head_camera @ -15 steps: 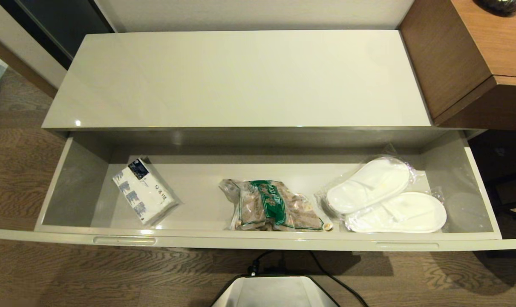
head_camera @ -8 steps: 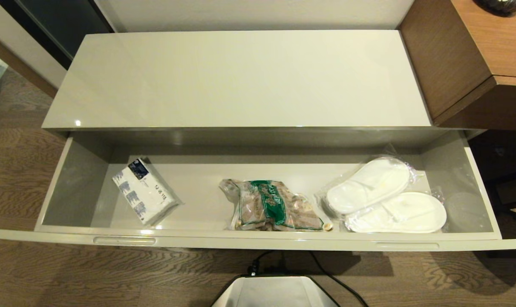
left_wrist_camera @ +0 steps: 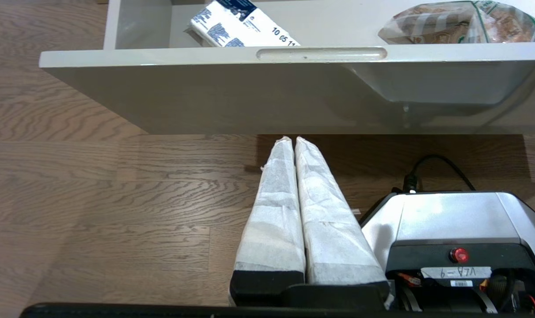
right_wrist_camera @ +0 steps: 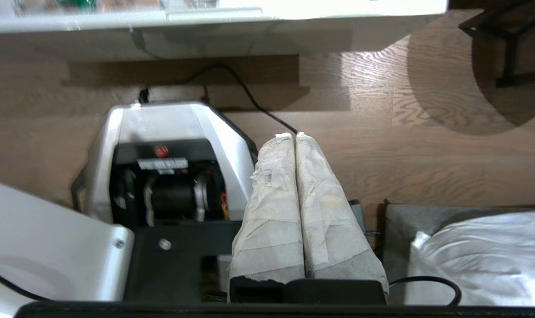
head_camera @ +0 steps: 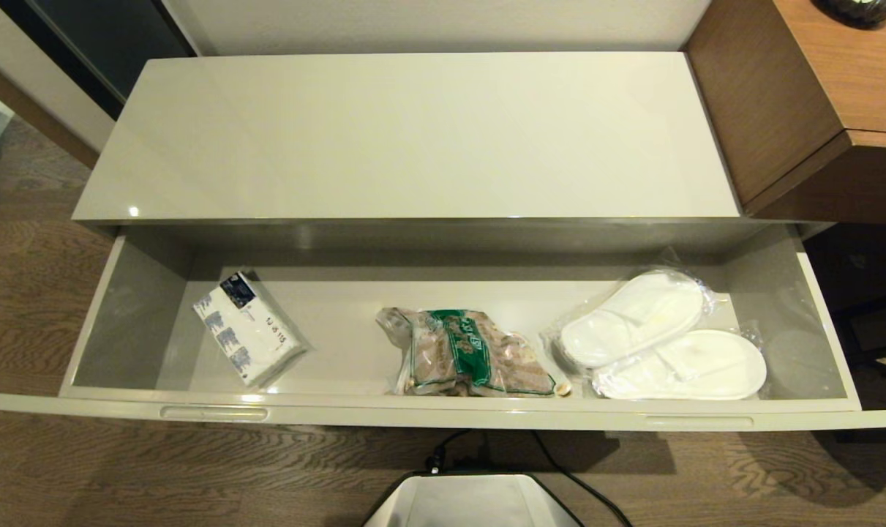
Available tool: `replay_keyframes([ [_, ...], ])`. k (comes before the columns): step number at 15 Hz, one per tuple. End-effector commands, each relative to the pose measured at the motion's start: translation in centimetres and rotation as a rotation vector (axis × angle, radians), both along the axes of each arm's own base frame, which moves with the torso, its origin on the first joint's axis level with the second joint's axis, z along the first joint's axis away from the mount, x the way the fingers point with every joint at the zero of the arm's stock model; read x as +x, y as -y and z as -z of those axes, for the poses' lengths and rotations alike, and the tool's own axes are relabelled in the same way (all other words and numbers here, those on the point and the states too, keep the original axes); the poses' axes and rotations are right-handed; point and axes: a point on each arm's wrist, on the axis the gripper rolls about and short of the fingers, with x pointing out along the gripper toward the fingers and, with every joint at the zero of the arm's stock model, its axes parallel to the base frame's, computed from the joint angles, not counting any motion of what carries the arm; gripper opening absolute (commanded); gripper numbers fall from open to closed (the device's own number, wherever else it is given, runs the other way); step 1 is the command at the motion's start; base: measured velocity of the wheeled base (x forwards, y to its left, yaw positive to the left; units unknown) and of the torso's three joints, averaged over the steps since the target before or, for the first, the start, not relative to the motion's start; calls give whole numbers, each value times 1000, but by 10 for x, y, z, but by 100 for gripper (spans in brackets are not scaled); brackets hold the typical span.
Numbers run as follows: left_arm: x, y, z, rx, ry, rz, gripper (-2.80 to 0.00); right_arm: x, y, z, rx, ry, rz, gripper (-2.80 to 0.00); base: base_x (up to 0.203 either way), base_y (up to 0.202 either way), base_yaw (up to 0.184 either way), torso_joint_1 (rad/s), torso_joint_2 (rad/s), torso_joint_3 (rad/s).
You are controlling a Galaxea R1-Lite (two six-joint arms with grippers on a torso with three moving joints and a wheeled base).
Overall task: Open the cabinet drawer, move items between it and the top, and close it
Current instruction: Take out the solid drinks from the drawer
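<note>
The cabinet drawer [head_camera: 428, 417] stands pulled fully out, a wide shallow beige-grey tray running left to right under the cabinet, its front rim carrying two slim oblong recesses, one toward each end. Lying on its floor near the middle, close against the front wall, is the clear bag of brown lumpy pieces [head_camera: 472, 355]. Its long axis runs roughly along the drawer's length, tilted a little so the left end sits slightly farther back than the right, and the green band with white characters crosses it at a slant.

To the bag's left, well apart, a white packet with blue print [head_camera: 249, 329] lies at an angle, one corner toward the back. To its right, just beside it, a pair of white slippers in clear wrap [head_camera: 662, 337] lies side by side, toes pointing toward the left.

Above the drawer the top [head_camera: 413, 139] is a glossy cream-white slab. A brown wooden cabinet [head_camera: 801, 110] butts against its right end, and a wood-grain floor [head_camera: 84, 468] spreads below.

Both arms hang low in front of the drawer, outside the head view. The left gripper [left_wrist_camera: 294, 140] has its wrapped fingers pressed together on nothing, tips just under the drawer front. The right gripper [right_wrist_camera: 295, 136] is likewise clenched and empty, over the floor beside the robot's base [right_wrist_camera: 170, 132].
</note>
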Motion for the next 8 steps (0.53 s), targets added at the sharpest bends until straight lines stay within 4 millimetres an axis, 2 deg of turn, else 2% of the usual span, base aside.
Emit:
replay_keyframes([
  [1,0,0,0,1,-1,0,-280,-1,3,23,-52,23,-42,-280,0,0,0,0,0,0],
  [3,0,0,0,1,-1,0,-280,-1,4,41,-91,139,-69,-280,0,0,0,0,0,0],
  [4,0,0,0,1,-1,0,-280,8,4,51,-123,179,-80,-280,0,0,0,0,0,0],
  [8,0,0,0,1,-1,0,-280,55,5,70,-211,451,-54,-280,0,0,0,0,0,0],
])
